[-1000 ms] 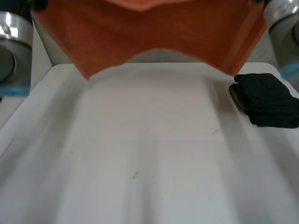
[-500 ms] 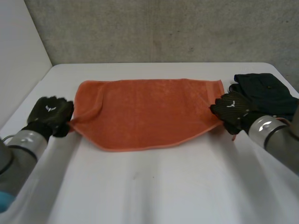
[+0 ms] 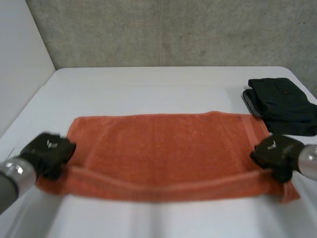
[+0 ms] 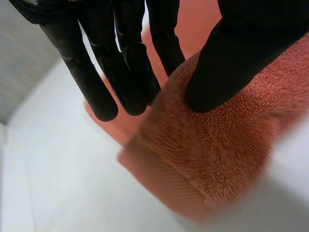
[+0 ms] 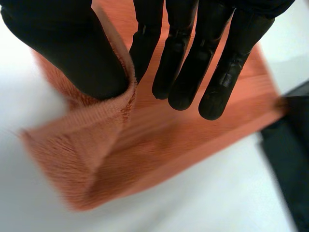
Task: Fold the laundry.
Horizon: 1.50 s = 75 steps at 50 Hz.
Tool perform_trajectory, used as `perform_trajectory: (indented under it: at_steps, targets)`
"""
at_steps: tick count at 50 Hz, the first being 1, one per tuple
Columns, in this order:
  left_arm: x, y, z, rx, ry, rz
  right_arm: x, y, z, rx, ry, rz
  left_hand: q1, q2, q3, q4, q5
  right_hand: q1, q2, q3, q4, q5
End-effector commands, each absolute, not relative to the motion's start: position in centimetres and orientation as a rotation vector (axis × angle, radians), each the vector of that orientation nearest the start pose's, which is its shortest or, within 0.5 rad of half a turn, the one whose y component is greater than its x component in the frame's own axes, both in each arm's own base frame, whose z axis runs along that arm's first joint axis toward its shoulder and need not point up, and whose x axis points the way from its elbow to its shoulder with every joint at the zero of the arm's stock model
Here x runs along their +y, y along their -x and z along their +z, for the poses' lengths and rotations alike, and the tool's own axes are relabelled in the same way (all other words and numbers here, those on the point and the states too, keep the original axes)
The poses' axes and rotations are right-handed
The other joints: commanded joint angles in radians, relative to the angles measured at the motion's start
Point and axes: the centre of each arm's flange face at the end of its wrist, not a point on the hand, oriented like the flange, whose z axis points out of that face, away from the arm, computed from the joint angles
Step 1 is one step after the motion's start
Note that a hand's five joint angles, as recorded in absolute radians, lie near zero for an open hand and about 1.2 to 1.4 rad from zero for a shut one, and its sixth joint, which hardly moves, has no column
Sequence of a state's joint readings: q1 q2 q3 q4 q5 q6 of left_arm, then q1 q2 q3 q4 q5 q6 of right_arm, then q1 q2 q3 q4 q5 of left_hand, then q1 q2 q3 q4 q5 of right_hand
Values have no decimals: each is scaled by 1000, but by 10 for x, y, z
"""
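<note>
Orange towel [image 3: 168, 148] lies long axis L-R across table [image 3: 148, 89] middle; left hand [image 3: 48, 152] & right hand [image 3: 275, 152] each pinch 1 near corner (thumb vs straight fingers).

A white table [image 3: 163, 84] is seen, and its top is smooth and plain. Behind the far edge of the table a grey concrete wall [image 3: 173, 29] is found, rough and spotted. Beside the table's left edge a plain white panel [image 3: 20, 64] is placed, joined to that wall.
</note>
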<state>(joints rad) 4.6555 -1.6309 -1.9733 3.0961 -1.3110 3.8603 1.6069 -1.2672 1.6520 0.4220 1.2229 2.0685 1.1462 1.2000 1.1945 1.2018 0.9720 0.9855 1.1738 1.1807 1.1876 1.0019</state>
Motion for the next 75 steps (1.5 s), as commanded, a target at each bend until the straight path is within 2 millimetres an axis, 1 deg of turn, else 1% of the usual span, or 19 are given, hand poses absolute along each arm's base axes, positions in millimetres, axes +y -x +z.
perform_trajectory:
  at_steps: [1,12,21,22,23,24,25,26,27,28,34,35,39,46,50,60,66,72,75]
  targets:
    - [-302,189,177,2211,-1033,-1783,-313,-200,177,2378,1802,-1663,250,196,202,194,250,411,222,216,209,220]
    - [-382,219,146,2007,-930,-1922,-385,-232,156,2231,1772,-2053,250,196,202,194,250,411,222,216,209,220]
    - [-413,234,127,1928,-897,-1987,-427,-249,134,2094,1710,-2314,250,196,202,194,250,411,222,216,209,220]
    - [-414,236,127,1918,-895,-2000,-431,-250,132,2082,1703,-2345,250,196,202,194,250,357,168,161,154,166]
    - [-414,239,126,1910,-898,-2010,-438,-251,129,2078,1677,-2396,250,196,202,194,250,-647,-835,-842,-849,-838]
    - [-413,243,127,1885,-903,-2035,-440,-252,128,2076,1669,-2414,-453,-507,-501,-509,-453,-811,-999,-1006,-1013,-1002]
    - [-412,246,127,1874,-904,-2045,-441,-252,128,2077,1659,-2429,-937,-990,-985,-992,-937,-811,-999,-1006,-1013,-1002]
    - [-409,249,127,1872,-912,-2050,-442,-252,129,2083,1645,-2444,-972,-1025,-1020,-1027,-972,-811,-999,-1006,-1013,-1002]
    - [-407,251,128,1868,-919,-2058,-442,-250,133,2107,1619,-2456,-840,-894,-889,-896,-841,-811,-999,-1006,-1013,-1002]
    - [-401,255,127,1870,-932,-2061,-442,-249,136,2122,1598,-2459,-972,-1025,-1020,-1027,-972,-811,-999,-1006,-1013,-1002]
    - [-382,256,146,1868,-935,-2079,-425,-235,182,2185,1281,-2474,-972,-1025,-1020,-1027,-972,-811,-999,-1006,-1013,-1002]
    - [-376,254,155,1867,-928,-2085,-412,-232,200,2177,1172,-2459,-972,-1025,-1020,-1027,-972,-811,-999,-1006,-1013,-1002]
    - [-355,247,176,1867,-914,-2102,-379,-222,223,2189,1013,-2325,-972,-1025,-1020,-1027,-972,-811,-999,-1006,-1013,-1002]
    - [-322,240,187,1950,-867,-2147,-340,-185,184,2403,992,-1758,-972,-1025,-1020,-1027,-972,-731,-919,-926,-933,-922]
    - [-310,239,181,2040,-828,-2164,-327,-173,164,2467,959,-1591,-972,-1025,-1020,-1027,-972,-608,-796,-803,-810,-799]
    - [-309,239,175,2071,-832,-2150,-341,-162,130,2458,961,-1706,-972,-1025,-1020,-1027,-972,-373,-561,-568,-575,-563]
    - [-307,240,173,2078,-836,-2144,-351,-155,118,2474,979,-1732,-972,-1025,-1020,-1027,-972,410,222,215,208,219]
    - [-306,239,173,2079,-837,-2143,-358,-125,121,2580,929,-1755,-972,-1025,-1020,-1027,-972,411,222,216,209,220]
    - [-306,238,174,2077,-832,-2143,-360,-104,135,2617,911,-1816,-972,-1025,-1020,-1027,-972,411,222,216,209,220]
